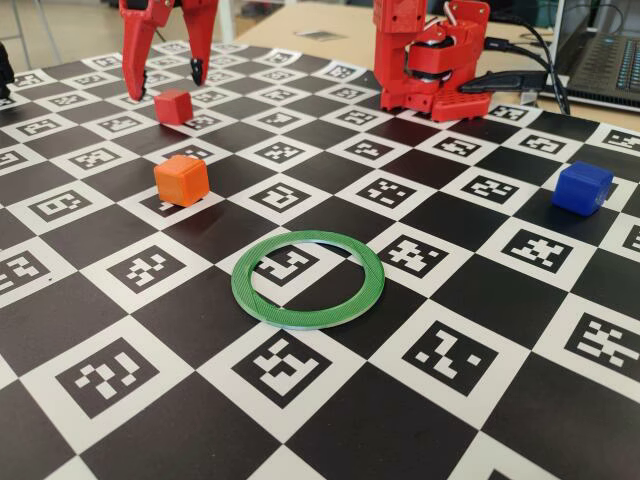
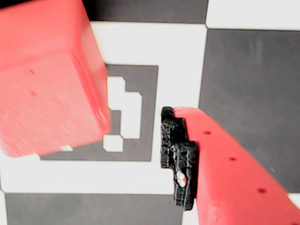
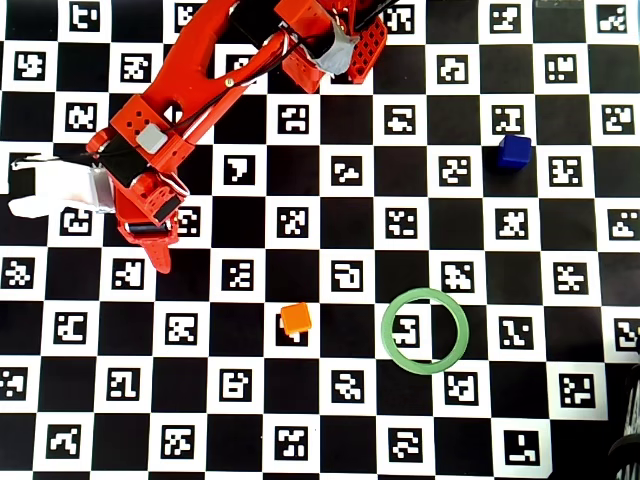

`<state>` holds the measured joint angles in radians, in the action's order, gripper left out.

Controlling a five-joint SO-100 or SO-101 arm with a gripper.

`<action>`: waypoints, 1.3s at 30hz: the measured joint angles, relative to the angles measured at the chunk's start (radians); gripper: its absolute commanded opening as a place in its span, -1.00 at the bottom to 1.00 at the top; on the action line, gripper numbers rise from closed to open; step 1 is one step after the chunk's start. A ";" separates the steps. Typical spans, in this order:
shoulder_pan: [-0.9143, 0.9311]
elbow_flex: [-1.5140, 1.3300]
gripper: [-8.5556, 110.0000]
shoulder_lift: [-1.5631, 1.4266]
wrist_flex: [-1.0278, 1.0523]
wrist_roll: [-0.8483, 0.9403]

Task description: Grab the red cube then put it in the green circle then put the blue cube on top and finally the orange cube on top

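The red cube (image 1: 173,106) sits on the checkered board at the far left, blurred and close at the upper left of the wrist view (image 2: 47,79). My gripper (image 1: 167,85) hangs open just above and behind it, one finger on each side, nothing held. One black-padded finger (image 2: 177,159) shows to the right of the cube in the wrist view, apart from it. The orange cube (image 1: 181,180) lies nearer the front, and the green circle (image 1: 305,318) lies flat and empty mid-board. The blue cube (image 1: 582,187) stands at the right. In the overhead view the arm (image 3: 190,90) hides the red cube.
The arm's red base (image 1: 430,60) stands at the back of the board with black cables trailing right. A laptop (image 1: 610,60) sits at the back right corner. In the overhead view the orange cube (image 3: 295,319), green circle (image 3: 425,292) and blue cube (image 3: 515,151) lie well apart.
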<state>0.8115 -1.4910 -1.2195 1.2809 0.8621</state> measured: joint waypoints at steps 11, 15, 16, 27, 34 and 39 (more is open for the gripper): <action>0.000 -0.037 -0.10 0.028 -0.095 0.012; 0.000 -0.055 -0.10 0.028 -0.121 0.020; 0.000 -0.058 -0.10 0.028 -0.127 0.021; 0.000 -0.077 -0.10 0.028 -0.164 0.043; 0.000 -0.077 -0.10 0.028 -0.175 0.064; 0.000 -0.077 -0.10 0.028 -0.175 0.086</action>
<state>0.8115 -1.5677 -1.1919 1.1060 0.9480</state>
